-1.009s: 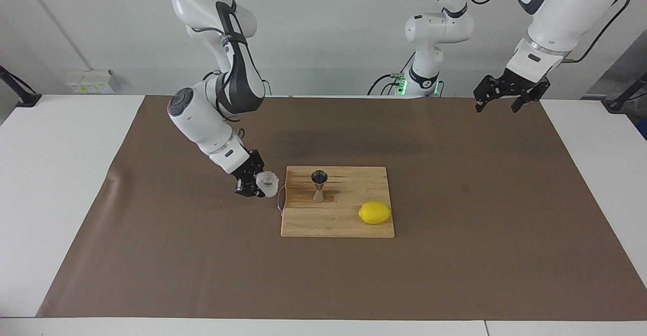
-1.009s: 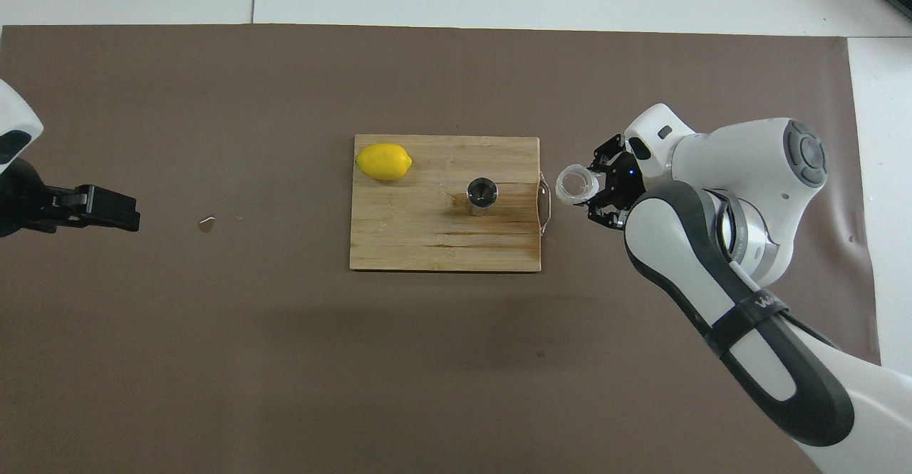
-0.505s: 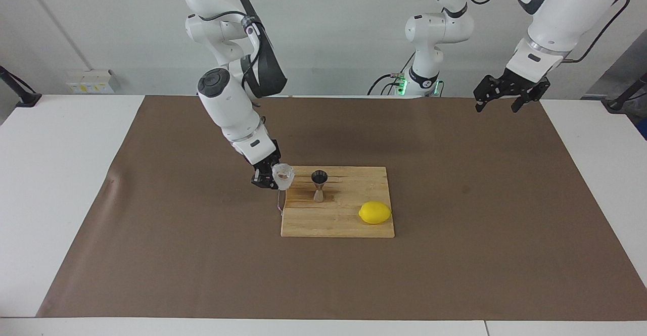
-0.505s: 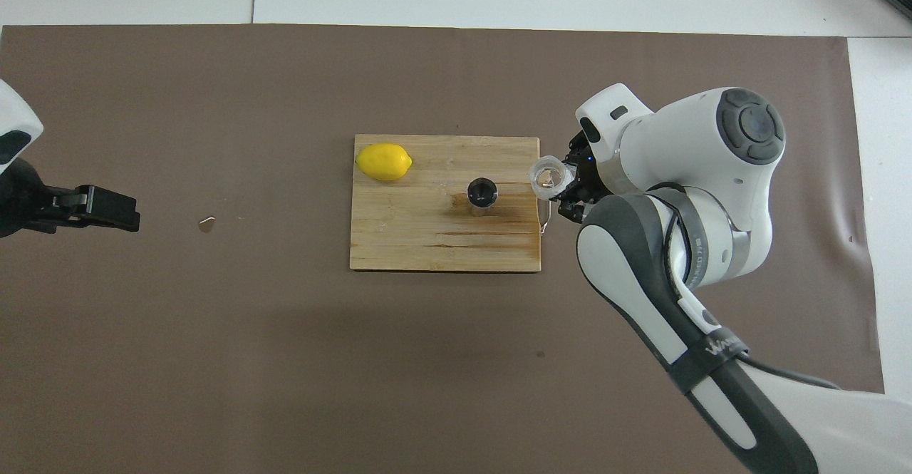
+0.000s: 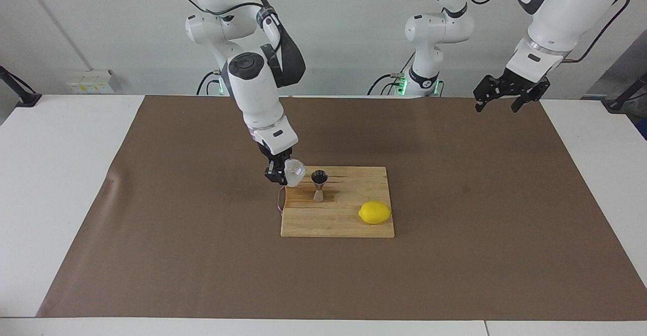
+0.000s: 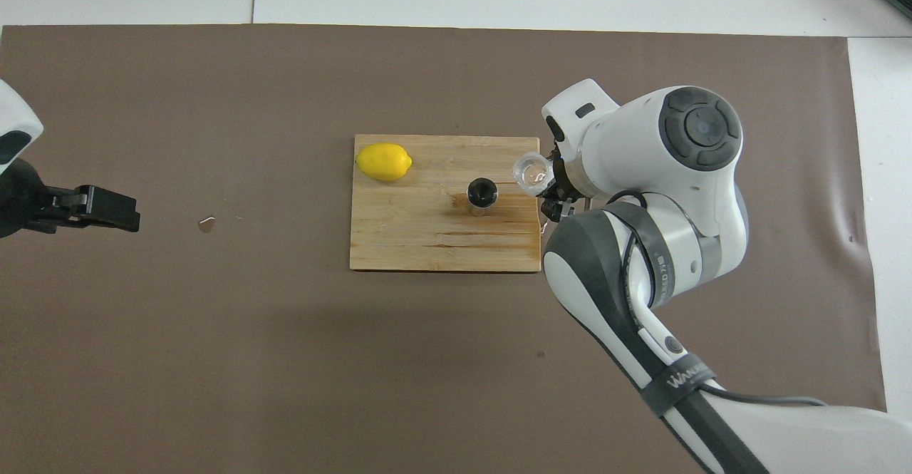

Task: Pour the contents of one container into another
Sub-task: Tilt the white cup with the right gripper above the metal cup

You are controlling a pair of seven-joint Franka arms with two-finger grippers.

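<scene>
Right end effector (image 5: pixel 281 173), clamped on the translucent cup (image 5: pixel 294 171), has been carried higher up beside the steel jigger (image 5: pixel 319 185); pouring seems imminent. Left end effector (image 5: pixel 505 93) is held open, waiting.

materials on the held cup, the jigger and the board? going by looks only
Cup, held in the right gripper: translucent whitish, probably thin plastic; the board shows through it.
Jigger: shiny grey hourglass with reflections, looks like polished steel.
Board: pale wood or bamboo, with visible grain strips and darker stains, matte.
</scene>
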